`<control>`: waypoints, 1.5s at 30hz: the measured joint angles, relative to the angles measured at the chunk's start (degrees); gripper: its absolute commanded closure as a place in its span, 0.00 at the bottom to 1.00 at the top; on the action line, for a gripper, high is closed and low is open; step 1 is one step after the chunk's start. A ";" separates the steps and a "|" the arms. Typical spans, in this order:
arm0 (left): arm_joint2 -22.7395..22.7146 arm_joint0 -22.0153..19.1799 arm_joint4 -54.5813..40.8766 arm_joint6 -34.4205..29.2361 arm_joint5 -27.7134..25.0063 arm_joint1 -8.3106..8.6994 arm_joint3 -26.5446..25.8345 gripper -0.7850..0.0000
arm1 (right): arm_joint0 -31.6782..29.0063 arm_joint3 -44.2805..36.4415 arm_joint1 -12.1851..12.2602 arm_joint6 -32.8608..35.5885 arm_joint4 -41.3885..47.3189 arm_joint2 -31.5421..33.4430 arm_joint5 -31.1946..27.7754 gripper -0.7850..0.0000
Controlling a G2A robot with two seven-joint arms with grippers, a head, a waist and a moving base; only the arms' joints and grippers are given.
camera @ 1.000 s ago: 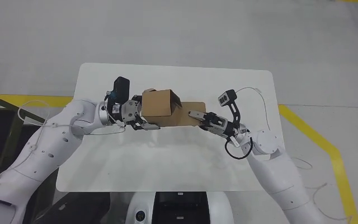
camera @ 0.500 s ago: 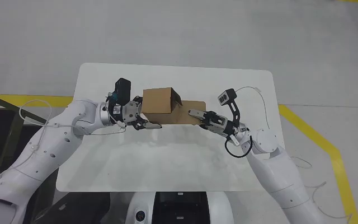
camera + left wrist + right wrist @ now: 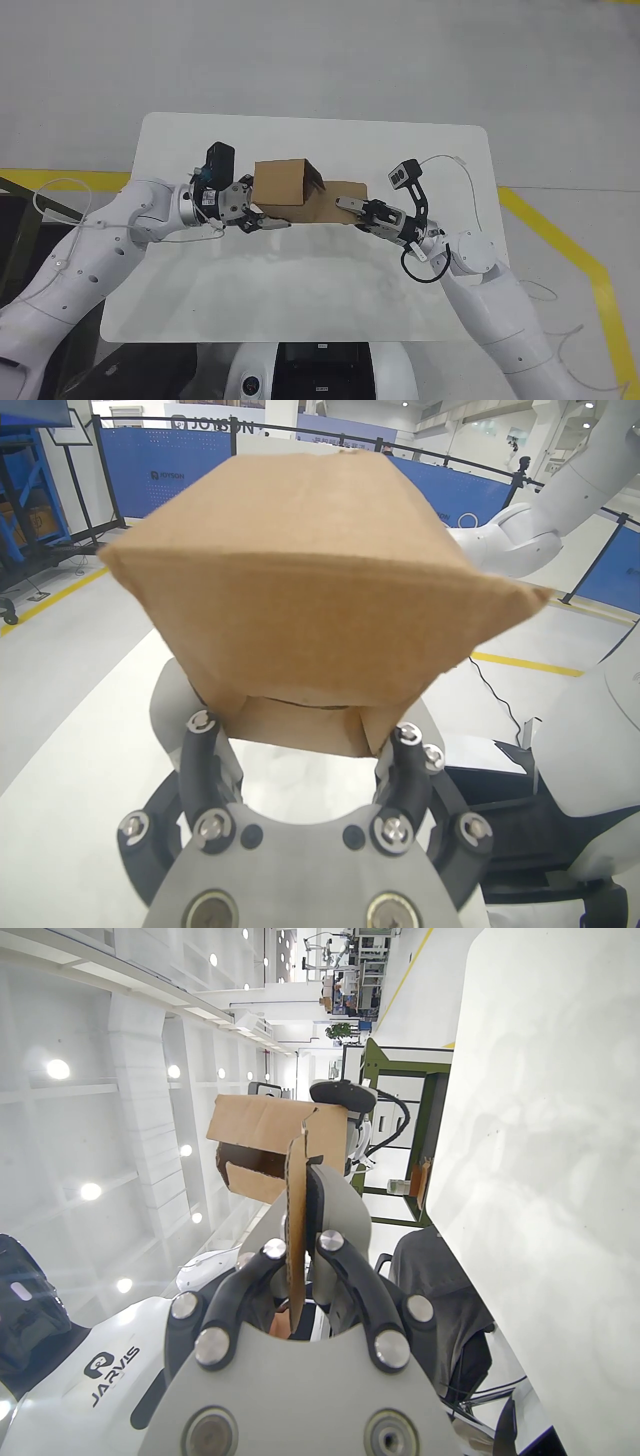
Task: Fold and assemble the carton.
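A brown cardboard carton [image 3: 290, 190] hangs above the middle of the white table [image 3: 300, 290], held between my two arms. My left gripper [image 3: 258, 205] is at its left end, open, one finger to each side of that end. In the left wrist view the carton [image 3: 320, 590] looms just ahead of the left gripper [image 3: 305, 730], its lower end flaps folded in between the spread fingers. My right gripper [image 3: 350, 207] is shut on the flat flap at the carton's right side. The right wrist view shows that flap [image 3: 295, 1208] edge-on between the pads, with the carton's open mouth [image 3: 260, 1163] beyond.
The table top carries nothing else. A yellow floor line [image 3: 590, 270] runs beyond the table's right edge. A thin white cable [image 3: 470, 185] loops over the table near the right arm.
The left gripper's fingers have begun to close at the carton's left end and its arm has eased slightly left. The right gripper and the carton have hardly moved.
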 measured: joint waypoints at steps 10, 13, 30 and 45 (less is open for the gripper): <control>0.51 -0.26 -0.11 0.12 0.00 0.26 0.04 0.27 | 0.01 -0.20 -0.03 -0.08 -0.68 0.05 0.60 0.73; 0.60 -0.31 -0.05 0.23 0.00 0.33 0.03 0.27 | 0.05 -0.28 -0.06 -0.11 -0.74 0.03 0.93 0.11; -0.29 0.20 -0.20 3.26 0.00 0.83 0.49 0.25 | -3.63 3.93 0.50 -3.63 8.12 6.58 2.03 0.34; 0.10 0.08 1.06 3.41 0.00 0.46 0.86 0.31 | -1.05 3.14 -0.39 -3.15 5.39 2.04 4.83 0.75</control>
